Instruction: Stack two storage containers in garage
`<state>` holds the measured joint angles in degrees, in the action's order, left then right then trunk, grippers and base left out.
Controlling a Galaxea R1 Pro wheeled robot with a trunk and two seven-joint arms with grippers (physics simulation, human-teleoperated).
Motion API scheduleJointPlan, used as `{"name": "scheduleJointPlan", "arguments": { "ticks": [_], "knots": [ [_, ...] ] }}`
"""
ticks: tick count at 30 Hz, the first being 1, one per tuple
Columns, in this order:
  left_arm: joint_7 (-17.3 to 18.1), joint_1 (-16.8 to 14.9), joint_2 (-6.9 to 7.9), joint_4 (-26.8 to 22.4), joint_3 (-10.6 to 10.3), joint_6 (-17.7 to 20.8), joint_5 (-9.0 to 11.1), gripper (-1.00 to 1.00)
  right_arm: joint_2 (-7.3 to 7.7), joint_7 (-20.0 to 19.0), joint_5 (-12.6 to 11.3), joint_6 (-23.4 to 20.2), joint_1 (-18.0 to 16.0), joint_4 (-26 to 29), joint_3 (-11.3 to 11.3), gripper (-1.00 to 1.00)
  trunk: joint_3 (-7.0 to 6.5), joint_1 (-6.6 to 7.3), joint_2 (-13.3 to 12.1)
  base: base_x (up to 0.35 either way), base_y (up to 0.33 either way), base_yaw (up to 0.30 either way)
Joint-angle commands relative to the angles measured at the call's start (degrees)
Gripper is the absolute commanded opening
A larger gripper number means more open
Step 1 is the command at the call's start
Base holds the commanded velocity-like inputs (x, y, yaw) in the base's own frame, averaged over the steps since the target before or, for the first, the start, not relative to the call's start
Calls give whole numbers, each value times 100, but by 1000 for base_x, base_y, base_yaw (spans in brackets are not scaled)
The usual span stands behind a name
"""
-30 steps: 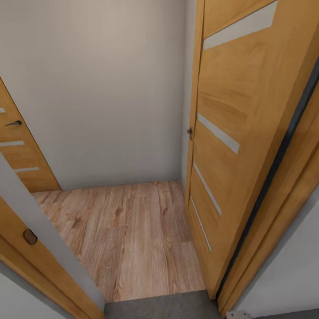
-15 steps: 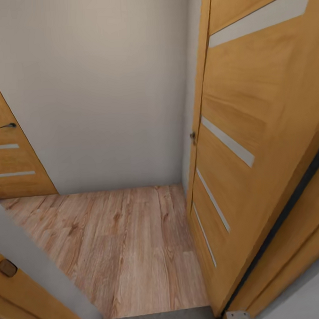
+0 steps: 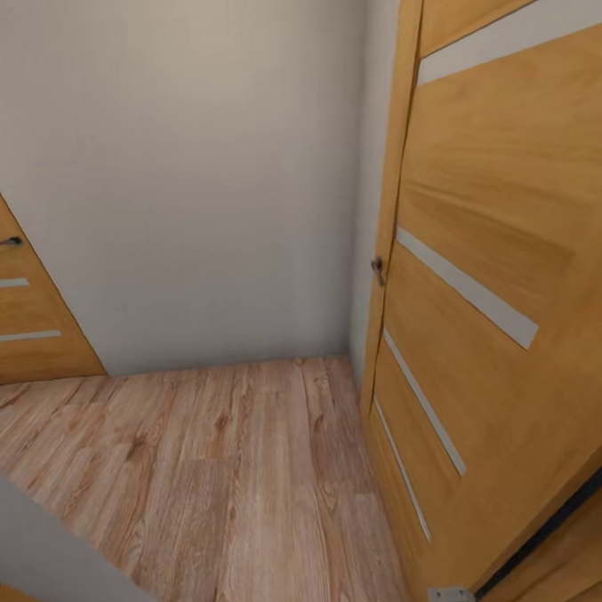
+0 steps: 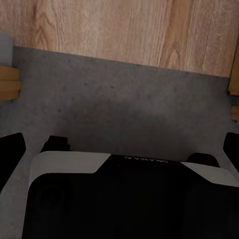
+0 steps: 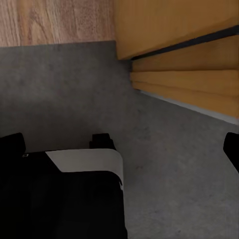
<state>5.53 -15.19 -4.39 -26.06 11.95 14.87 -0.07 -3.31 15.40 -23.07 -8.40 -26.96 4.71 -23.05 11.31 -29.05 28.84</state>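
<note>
Head view: robot faces a doorway into a small hall. Light wood-plank flooring runs from the near edge to a plain pale wall at the far side. An open wooden door with pale inset strips stands at the right, a small handle on its far edge. A second wooden door with a dark lever sits at the far left.

Left wrist view: left claw hangs over dark grey concrete floor, near the seam with the wood planks. Its black fingertips sit at opposite edges of the frame, spread wide, nothing between them.

Right wrist view: right claw likewise wide and empty over the concrete, with the door's bottom edge and frame close by.
</note>
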Motion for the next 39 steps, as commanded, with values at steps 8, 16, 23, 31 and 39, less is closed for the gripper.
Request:
{"name": "scheduleJointPlan", "arguments": {
  "ticks": [8,16,23,31,39],
  "knots": [
    [30,-3,-4,-13,44,42,-1,100,-1,30,-40,-39,-2,13,-50,100,10,-3,9,64,49,0],
    [30,-1,-9,-13,44,42,-1,100,-2,30,-40,-39,-2,13,-51,100,10,-3,9,265,178,0],
    [32,-1,-10,-13,44,42,-1,100,-1,30,-40,-39,-2,13,-51,100,10,-3,9,289,72,0],
    [35,-1,-5,-13,44,42,-1,100,-2,31,-40,-39,-2,13,-47,100,10,-3,9,308,5,0],
    [32,-6,-4,-13,44,43,-1,100,-1,30,-40,-39,-2,13,-50,100,10,-3,9,103,0,0]
  ]
}}
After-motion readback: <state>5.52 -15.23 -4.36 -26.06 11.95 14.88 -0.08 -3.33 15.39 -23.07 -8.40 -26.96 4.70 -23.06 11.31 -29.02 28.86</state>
